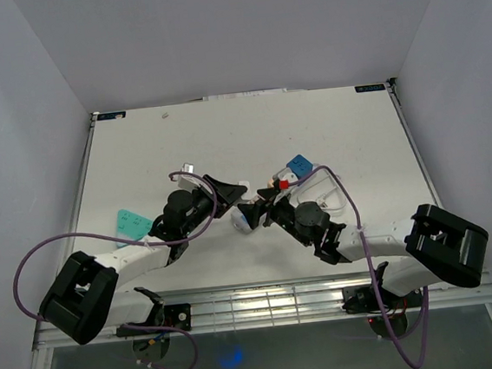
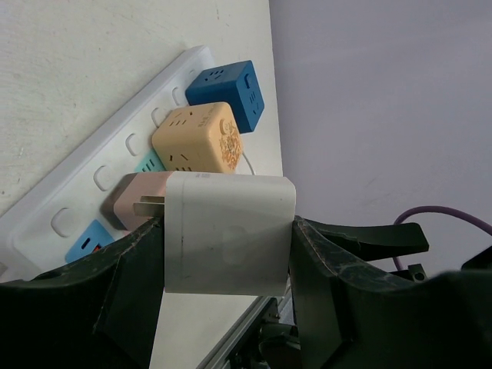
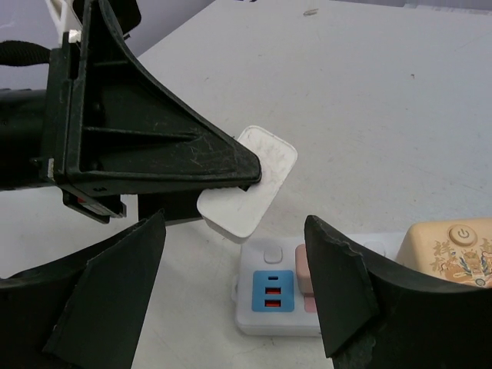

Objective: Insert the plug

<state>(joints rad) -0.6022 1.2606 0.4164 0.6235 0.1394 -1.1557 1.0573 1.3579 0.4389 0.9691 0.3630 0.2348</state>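
Left wrist shows left end effector (image 2: 227, 257) gripping plug (image 2: 231, 223); right end effector (image 3: 234, 224) seemingly open.

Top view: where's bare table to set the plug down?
Bare: far half of the table, back edge down to the blue cube; also right of that cube. Crowded: centre, left gripper and right gripper at the strip.
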